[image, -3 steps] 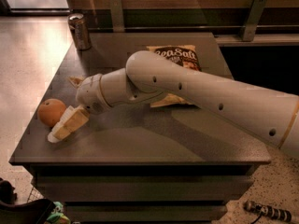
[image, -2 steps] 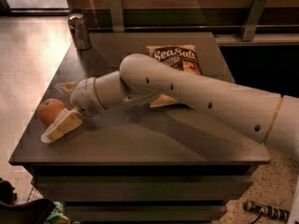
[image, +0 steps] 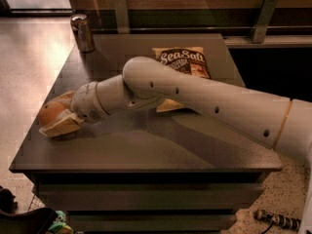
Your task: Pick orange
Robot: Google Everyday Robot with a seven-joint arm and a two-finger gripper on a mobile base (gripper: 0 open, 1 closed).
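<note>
The orange (image: 49, 113) sits on the dark table (image: 146, 150) near its left edge. My gripper (image: 57, 114) has reached across the table to it. One pale finger (image: 62, 125) lies at the orange's near side and the other finger (image: 64, 99) at its far side. The jaws are still closing around the fruit, which still rests on the table top. The arm (image: 195, 99) stretches in from the right and hides the orange's right side.
A Sea Salt chip bag (image: 181, 61) lies at the back middle, partly under the arm. A soda can (image: 83, 32) stands at the back left corner. The table's left edge is just beyond the orange, with floor below.
The gripper has slid left, so the orange now sits between the fingers, and the fingers have come closer together around it. The orange has hardly moved.
</note>
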